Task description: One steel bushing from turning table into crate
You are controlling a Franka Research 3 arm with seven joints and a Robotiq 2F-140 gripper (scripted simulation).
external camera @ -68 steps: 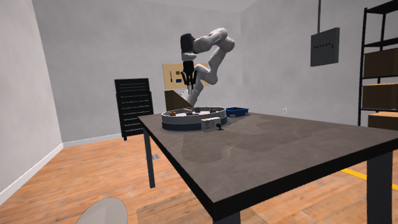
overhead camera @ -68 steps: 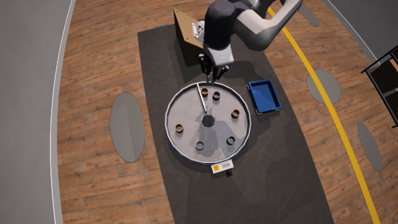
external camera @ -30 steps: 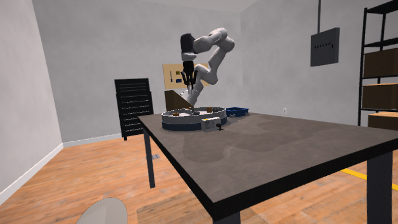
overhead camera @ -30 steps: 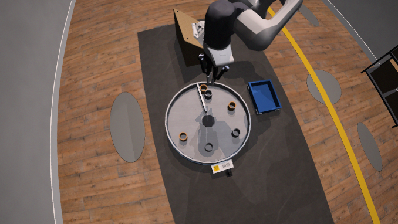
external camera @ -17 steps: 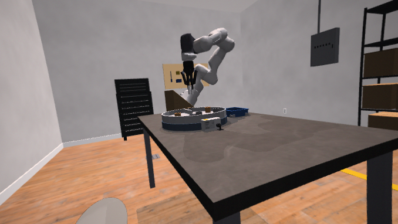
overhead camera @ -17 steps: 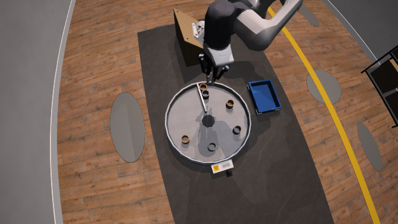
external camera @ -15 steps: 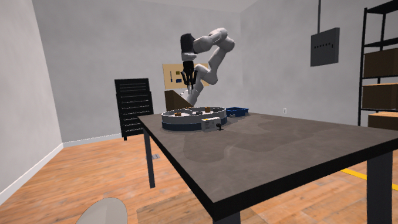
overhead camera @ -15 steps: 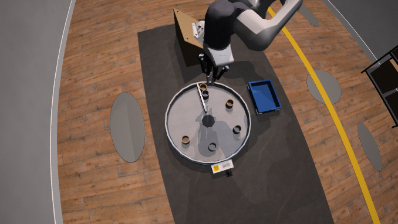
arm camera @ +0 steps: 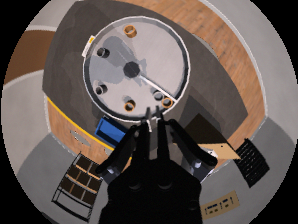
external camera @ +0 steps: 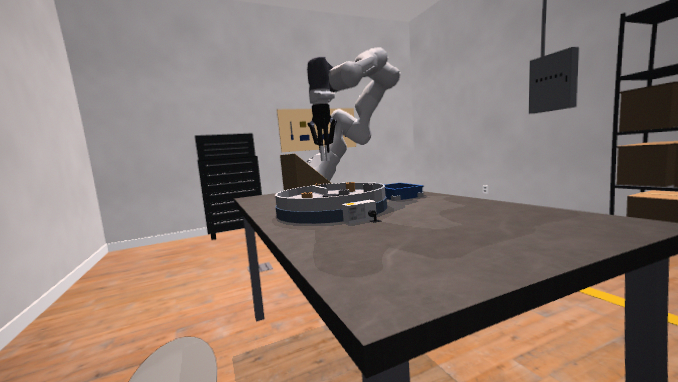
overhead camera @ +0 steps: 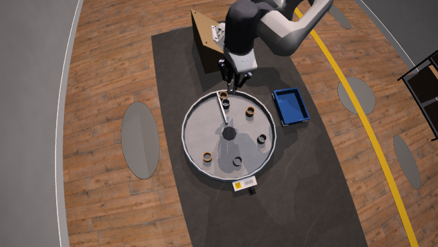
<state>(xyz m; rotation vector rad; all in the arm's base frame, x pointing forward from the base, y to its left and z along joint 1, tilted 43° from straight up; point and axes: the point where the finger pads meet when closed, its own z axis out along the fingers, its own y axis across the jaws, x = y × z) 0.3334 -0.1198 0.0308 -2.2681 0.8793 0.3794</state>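
- Nearest us in the exterior view: table (external camera: 450, 280), w/ turntable (overhead camera: 194, 110) mid-top.
- We count 3 steel bushings (overhead camera: 225, 103) & 3 orange ones (overhead camera: 250, 111) on it, none lifted.
- Crate (overhead camera: 280, 107) just beside turntable, nothing inside.
- Gripper (overhead camera: 234, 91) hangs above the far rim, fingers nearly pressed together, holding nothing.

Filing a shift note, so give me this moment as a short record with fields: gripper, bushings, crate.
gripper: shut, holding nothing, raised over the far rim of the turning table
steel bushings: three on the table
orange bushings: three on the table
crate: blue, beside the table, no bushing inside
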